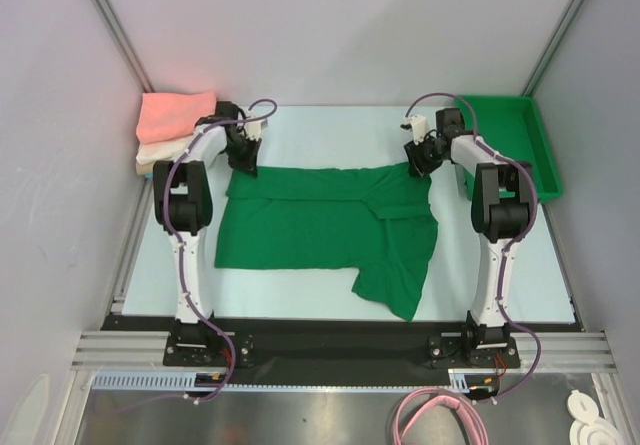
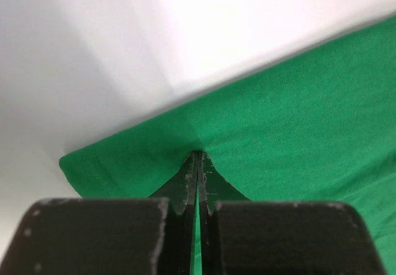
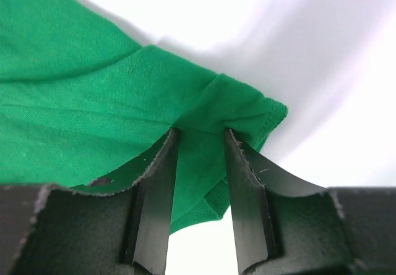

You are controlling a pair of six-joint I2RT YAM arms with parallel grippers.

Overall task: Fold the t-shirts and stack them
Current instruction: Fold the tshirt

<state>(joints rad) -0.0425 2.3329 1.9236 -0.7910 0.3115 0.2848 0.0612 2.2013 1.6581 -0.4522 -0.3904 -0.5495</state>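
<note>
The dark green t-shirt [image 1: 320, 227] lies spread on the table, its right side folded in and one part hanging toward the front edge. My left gripper [image 1: 243, 157] is at its far left corner and is shut on the cloth; in the left wrist view the gripper [image 2: 198, 154] pinches a thin layer of green shirt [image 2: 297, 114]. My right gripper [image 1: 421, 159] is at the far right corner. In the right wrist view the gripper [image 3: 199, 131] has its jaws apart, straddling a fold of the shirt [image 3: 74, 102] near its hemmed corner. Folded salmon pink [image 1: 175, 115] and tan [image 1: 163, 152] shirts are stacked at the far left.
A rigid green plastic bin [image 1: 528, 137] stands at the far right, just beyond the right arm. Grey enclosure walls close in the table at the left, back and right. The folded stack sits right beside the left arm's wrist.
</note>
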